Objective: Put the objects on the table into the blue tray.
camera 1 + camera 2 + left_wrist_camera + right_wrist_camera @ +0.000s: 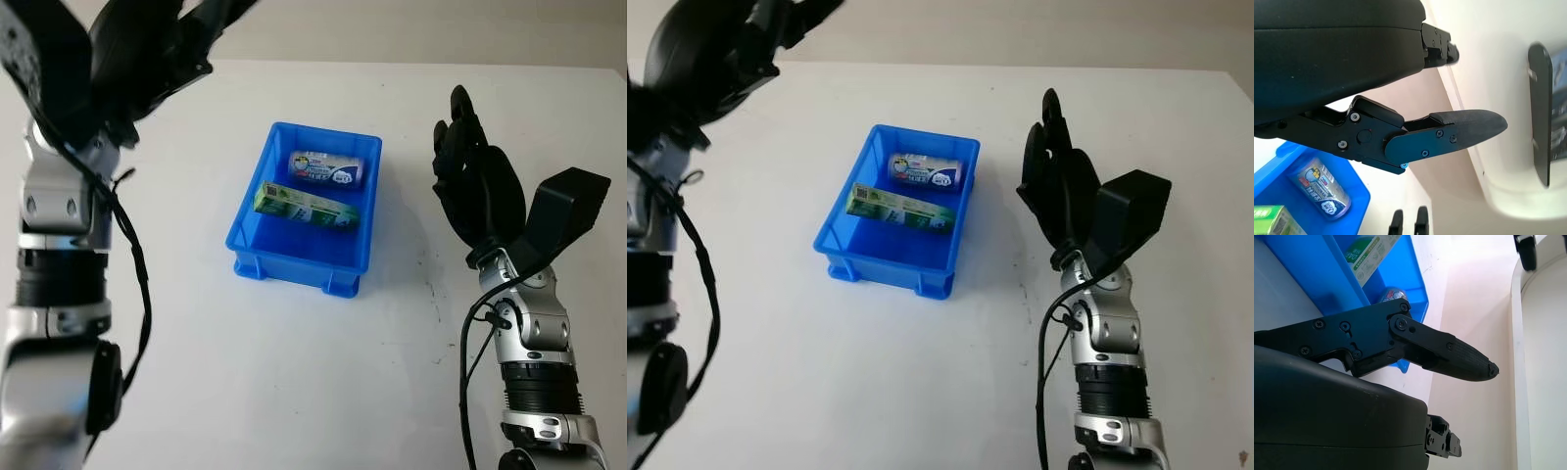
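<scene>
The blue tray (343,257), a shallow rectangular bin of smooth moulded plastic with a ribbed rim and small feet, sits near the middle of the white tabletop (294,382). Two things lie inside it: a long green and white cardboard box (306,207) resting across the middle, and beyond it a short cylindrical can with a glossy blue and white printed label (326,168), lying on its side against the far wall. No loose object shows on the matte, faintly scuffed tabletop around the tray, so the job looks finished, or very nearly so, as far as can be judged.

The left hand (147,59), black hard plastic with screw-fastened finger links and rubbery pads, is raised above the far left of the tabletop, well apart from the tray, holding nothing, fingers uncurled. The right hand (470,186) hangs to the right of the tray, fingers extended toward the far edge, likewise holding nothing.
</scene>
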You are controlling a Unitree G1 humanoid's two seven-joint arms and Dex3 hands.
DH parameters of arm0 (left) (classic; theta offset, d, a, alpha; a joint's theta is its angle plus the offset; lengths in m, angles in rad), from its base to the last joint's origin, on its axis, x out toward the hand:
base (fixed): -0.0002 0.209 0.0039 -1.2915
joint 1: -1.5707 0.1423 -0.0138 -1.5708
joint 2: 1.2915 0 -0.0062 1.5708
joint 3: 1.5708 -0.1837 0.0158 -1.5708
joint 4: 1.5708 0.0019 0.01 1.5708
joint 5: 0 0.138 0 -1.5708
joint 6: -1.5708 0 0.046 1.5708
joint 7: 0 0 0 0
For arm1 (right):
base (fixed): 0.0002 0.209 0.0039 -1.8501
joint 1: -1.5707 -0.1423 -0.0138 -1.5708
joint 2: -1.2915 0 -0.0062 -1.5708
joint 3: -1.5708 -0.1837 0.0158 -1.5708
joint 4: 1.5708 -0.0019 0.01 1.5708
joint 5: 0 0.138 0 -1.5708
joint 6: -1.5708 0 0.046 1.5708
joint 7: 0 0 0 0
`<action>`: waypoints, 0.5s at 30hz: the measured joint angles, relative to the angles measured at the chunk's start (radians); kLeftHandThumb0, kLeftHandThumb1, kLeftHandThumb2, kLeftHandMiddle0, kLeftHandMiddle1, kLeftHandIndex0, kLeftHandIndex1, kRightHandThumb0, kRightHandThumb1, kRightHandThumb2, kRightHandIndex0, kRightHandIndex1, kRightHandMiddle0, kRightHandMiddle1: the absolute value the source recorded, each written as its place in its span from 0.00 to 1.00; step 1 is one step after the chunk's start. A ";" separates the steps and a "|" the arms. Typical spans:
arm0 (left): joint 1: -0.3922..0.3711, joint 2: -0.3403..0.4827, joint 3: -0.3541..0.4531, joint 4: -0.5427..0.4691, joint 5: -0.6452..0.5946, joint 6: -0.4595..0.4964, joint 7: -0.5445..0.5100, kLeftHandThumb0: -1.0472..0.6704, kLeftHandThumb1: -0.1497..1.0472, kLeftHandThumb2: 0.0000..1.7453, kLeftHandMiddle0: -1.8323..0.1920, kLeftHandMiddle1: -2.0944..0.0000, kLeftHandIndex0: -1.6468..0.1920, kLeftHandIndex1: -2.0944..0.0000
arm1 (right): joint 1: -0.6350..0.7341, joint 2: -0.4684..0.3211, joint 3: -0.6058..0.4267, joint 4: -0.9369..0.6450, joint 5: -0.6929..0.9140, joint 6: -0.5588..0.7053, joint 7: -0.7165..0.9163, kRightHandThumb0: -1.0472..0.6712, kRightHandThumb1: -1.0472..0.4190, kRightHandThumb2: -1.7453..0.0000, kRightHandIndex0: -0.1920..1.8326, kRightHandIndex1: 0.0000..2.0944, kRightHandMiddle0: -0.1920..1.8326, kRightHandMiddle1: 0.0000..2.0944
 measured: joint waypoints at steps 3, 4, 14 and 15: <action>0.080 -0.010 0.019 -0.047 0.003 -0.012 0.067 0.14 1.00 0.41 1.00 1.00 1.00 1.00 | -0.001 0.000 0.002 0.000 -0.007 -0.004 -0.003 0.20 0.00 0.52 0.00 0.00 0.00 0.00; 0.107 -0.012 0.022 -0.063 0.009 -0.016 0.089 0.13 1.00 0.42 1.00 1.00 1.00 1.00 | -0.001 0.000 0.002 0.000 -0.009 -0.006 -0.003 0.19 0.00 0.51 0.00 0.00 0.00 0.00; 0.344 -0.035 0.071 -0.101 0.031 -0.169 0.217 0.12 1.00 0.46 1.00 1.00 1.00 1.00 | -0.020 -0.002 0.003 0.022 -0.020 -0.019 -0.002 0.16 0.00 0.50 0.00 0.00 0.00 0.00; 0.364 -0.037 0.073 -0.099 0.036 -0.178 0.227 0.11 1.00 0.45 1.00 1.00 1.00 1.00 | -0.023 -0.002 0.002 0.025 -0.020 -0.022 -0.002 0.16 0.00 0.50 0.00 0.00 0.00 0.00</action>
